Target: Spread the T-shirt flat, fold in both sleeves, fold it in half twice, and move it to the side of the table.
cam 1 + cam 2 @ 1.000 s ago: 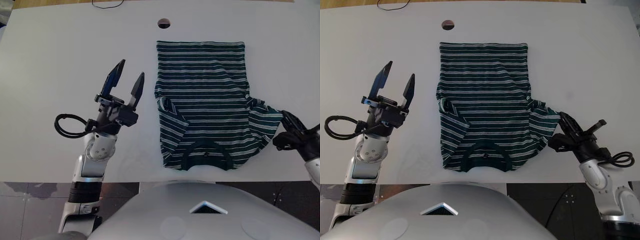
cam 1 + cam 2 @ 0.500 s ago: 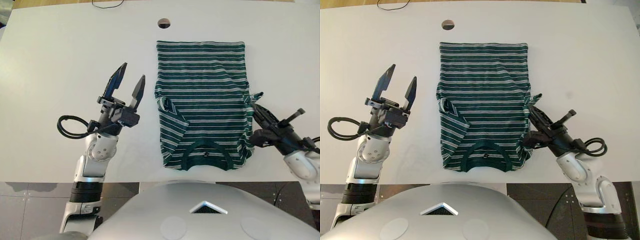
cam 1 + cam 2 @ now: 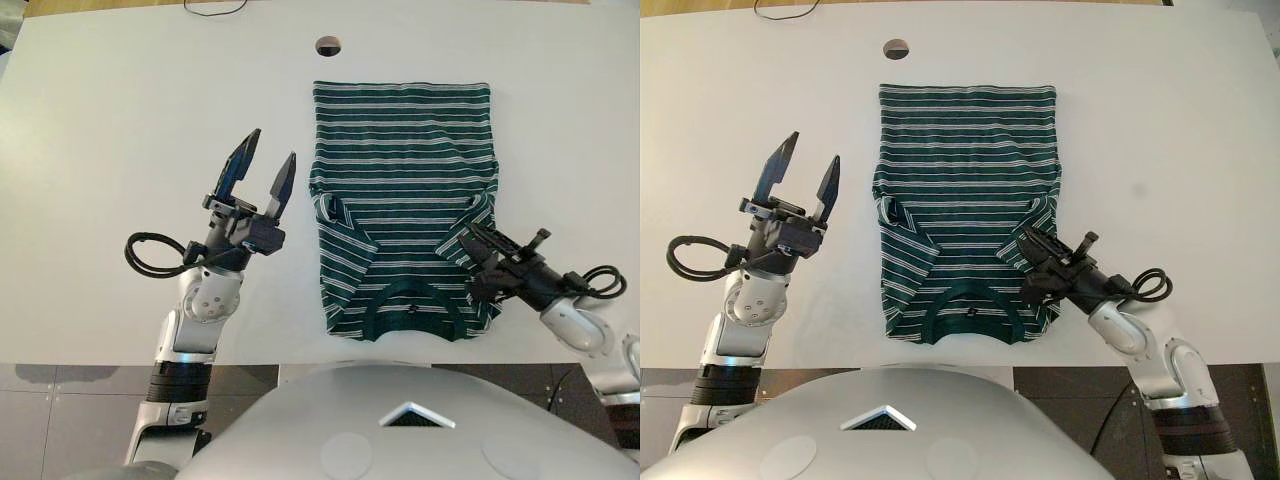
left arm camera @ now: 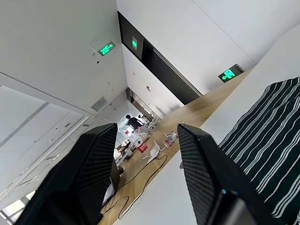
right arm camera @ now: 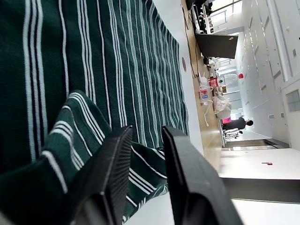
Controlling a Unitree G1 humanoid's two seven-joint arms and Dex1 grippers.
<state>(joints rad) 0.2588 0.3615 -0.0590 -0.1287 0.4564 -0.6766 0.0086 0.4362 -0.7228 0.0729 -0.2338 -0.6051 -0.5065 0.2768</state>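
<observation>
The dark green T-shirt with white stripes lies on the white table, collar toward me. Its left sleeve is folded in over the body. My right gripper sits low over the shirt's near right part, opening to let go of the right sleeve, which is drawn inward over the body. The striped cloth runs under the right gripper in the right wrist view. My left gripper is raised above bare table left of the shirt, open and holding nothing, with the shirt's edge beside it.
A round cable hole sits in the table beyond the shirt's hem. A dark cable lies at the far edge. Bare tabletop extends to the left of the shirt and to its right.
My right gripper has moved left, pulling the right sleeve from beside the shirt to over its body. The left gripper has drifted slightly right, still open.
</observation>
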